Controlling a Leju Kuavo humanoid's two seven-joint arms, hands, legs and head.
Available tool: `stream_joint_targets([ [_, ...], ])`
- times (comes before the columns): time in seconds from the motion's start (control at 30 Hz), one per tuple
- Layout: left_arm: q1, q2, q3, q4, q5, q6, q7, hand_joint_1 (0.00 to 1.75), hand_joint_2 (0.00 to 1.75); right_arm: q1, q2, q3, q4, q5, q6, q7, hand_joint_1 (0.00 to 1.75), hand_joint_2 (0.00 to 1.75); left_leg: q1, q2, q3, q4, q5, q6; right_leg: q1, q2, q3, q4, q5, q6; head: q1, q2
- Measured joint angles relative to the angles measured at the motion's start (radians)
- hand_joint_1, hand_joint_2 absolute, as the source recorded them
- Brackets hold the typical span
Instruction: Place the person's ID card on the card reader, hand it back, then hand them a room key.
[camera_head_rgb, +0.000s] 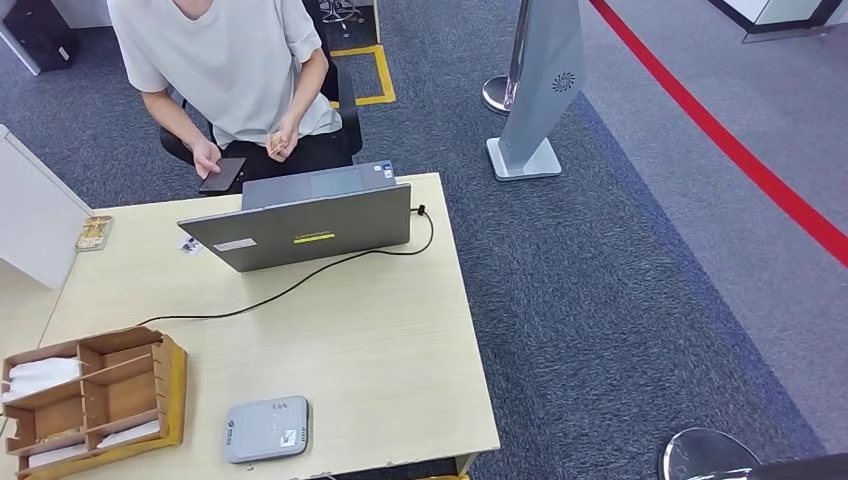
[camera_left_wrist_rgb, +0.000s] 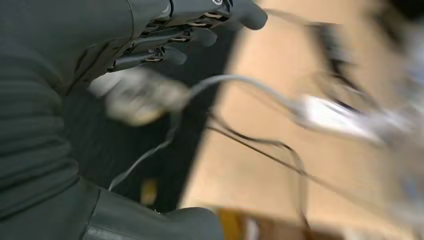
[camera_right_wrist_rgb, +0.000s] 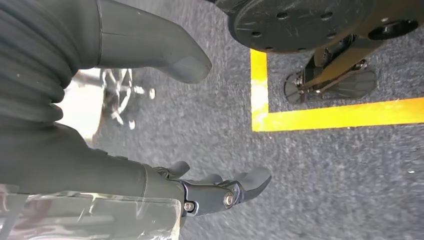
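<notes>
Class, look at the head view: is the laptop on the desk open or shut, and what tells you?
Open. The laptop has its lid raised, grey back towards the camera, and the base shows beyond its top edge, facing the seated person.

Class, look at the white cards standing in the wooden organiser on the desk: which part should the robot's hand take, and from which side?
Grip the upper edge of a white card, coming from above. The wooden organiser is open-topped and its dividers wall in the cards' other sides, so probably only that edge is free to pinch.
</notes>
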Motion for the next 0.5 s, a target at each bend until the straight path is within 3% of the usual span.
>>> stream_joint_targets([
  [0.1, -0.019, -0.068, 0.063, 0.156, 0.255, 0.173, 0.142, 0.0, 1.75, -0.044, -0.006, -0.021, 0.065, 0.037, -0.006, -0.061, 0.0, 1.75, 0.0, -0.002, 0.0, 0.0, 0.0, 0.0, 0.0, -0.002, 0.0, 0.0, -0.001, 0.001, 0.0, 0.0],
  [0.23, -0.023, -0.12, 0.048, 0.331, 0.375, 0.306, 0.208, 0.0, 1.75, -0.101, -0.025, -0.031, 0.178, 0.049, -0.029, -0.101, 0.0, 1.75, -0.001, -0.006, 0.0, 0.0, 0.0, 0.001, 0.0, -0.005, 0.001, -0.001, -0.002, 0.003, 0.0, 0.0],
  [0.33, -0.037, -0.139, 0.027, 0.443, 0.316, 0.278, 0.229, 0.0, 1.75, -0.118, -0.036, -0.032, 0.229, 0.038, -0.027, -0.098, 0.0, 1.75, -0.001, -0.007, 0.0, 0.001, 0.0, 0.001, 0.0, -0.006, 0.001, -0.001, -0.002, 0.003, 0.0, 0.0],
  [0.5, -0.097, -0.142, 0.022, 0.644, 0.091, 0.112, 0.203, 0.0, 1.75, -0.115, -0.047, -0.019, 0.249, -0.016, -0.014, -0.044, 0.0, 1.75, -0.001, -0.008, 0.001, 0.001, -0.001, 0.001, 0.0, -0.006, 0.004, -0.001, -0.002, 0.003, 0.0, 0.0],
])
